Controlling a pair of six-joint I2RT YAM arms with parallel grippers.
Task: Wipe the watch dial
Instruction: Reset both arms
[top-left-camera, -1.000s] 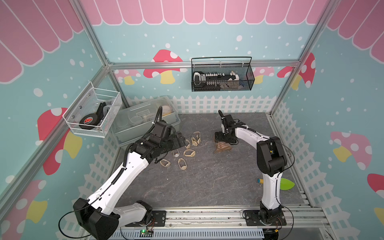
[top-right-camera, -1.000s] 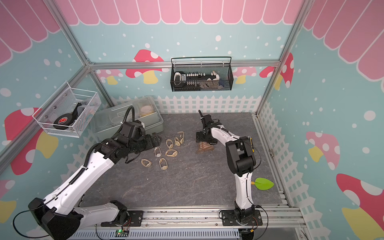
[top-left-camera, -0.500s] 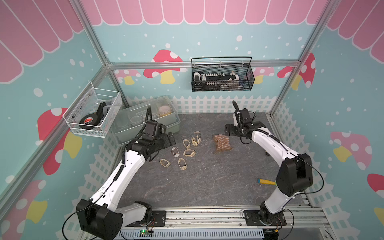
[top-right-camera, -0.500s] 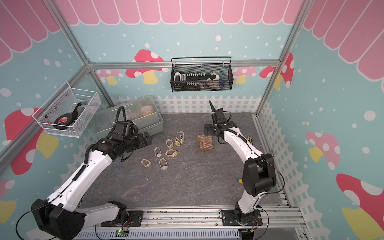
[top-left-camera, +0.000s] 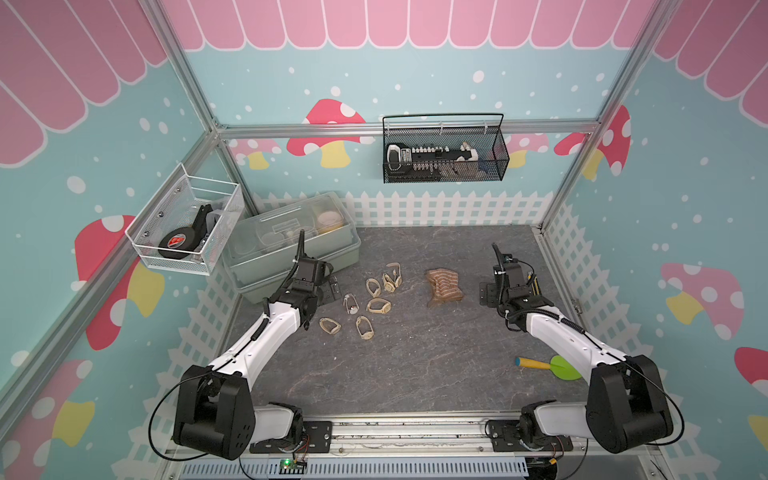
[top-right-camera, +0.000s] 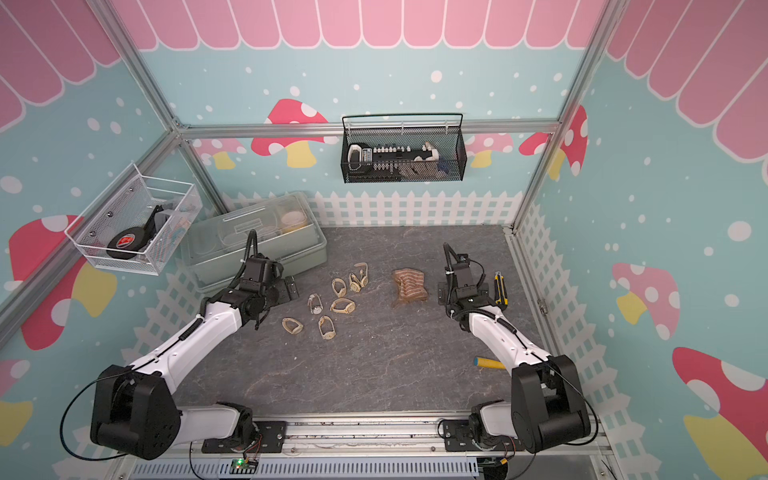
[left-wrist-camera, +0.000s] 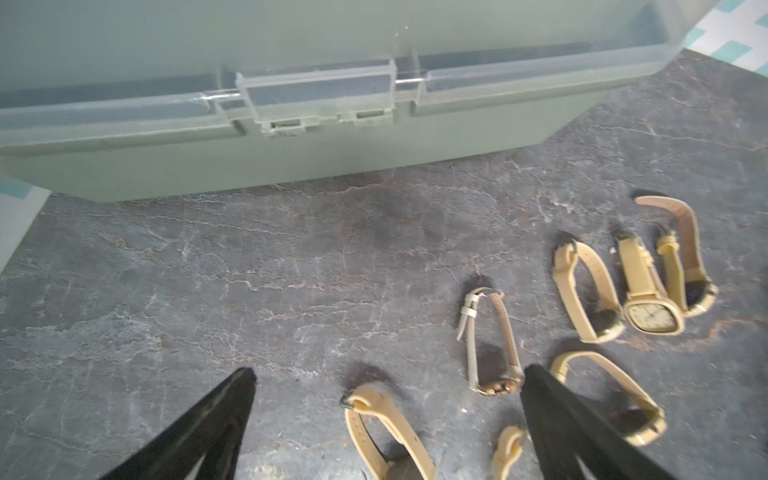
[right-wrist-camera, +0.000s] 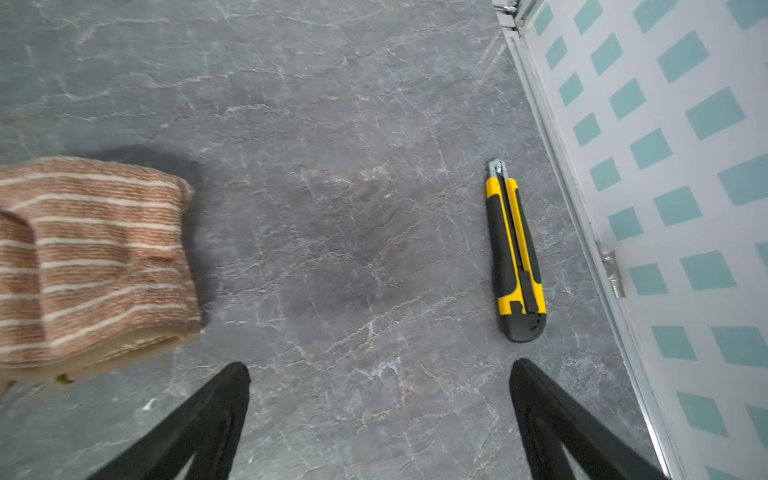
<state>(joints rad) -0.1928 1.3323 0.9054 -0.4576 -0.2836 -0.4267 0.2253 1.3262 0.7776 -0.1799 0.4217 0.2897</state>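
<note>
Several beige watches (top-left-camera: 365, 301) lie scattered on the dark stone floor left of centre. One shows a square cream dial (left-wrist-camera: 652, 320) facing up. A brown striped cloth (top-left-camera: 444, 283) lies crumpled to their right, also seen in the right wrist view (right-wrist-camera: 95, 262). My left gripper (top-left-camera: 332, 289) hangs open just left of the watches, in front of the box. A beige strap (left-wrist-camera: 386, 432) lies on the floor below its gap (left-wrist-camera: 388, 374), untouched. My right gripper (top-left-camera: 500, 291) stands open over bare floor (right-wrist-camera: 380, 365), right of the cloth and apart from it.
A grey-green plastic box (top-left-camera: 291, 245) with a clear lid stands at the back left, close to the left gripper. A yellow and black utility knife (right-wrist-camera: 515, 253) lies by the right wall. A green tool with a yellow handle (top-left-camera: 548, 365) lies under the right arm. Wire baskets (top-left-camera: 444, 153) hang on the walls.
The right gripper has left the cloth and swung right toward the knife. The left gripper has drawn back from over the watches toward the box. The cloth stays where it lay.
</note>
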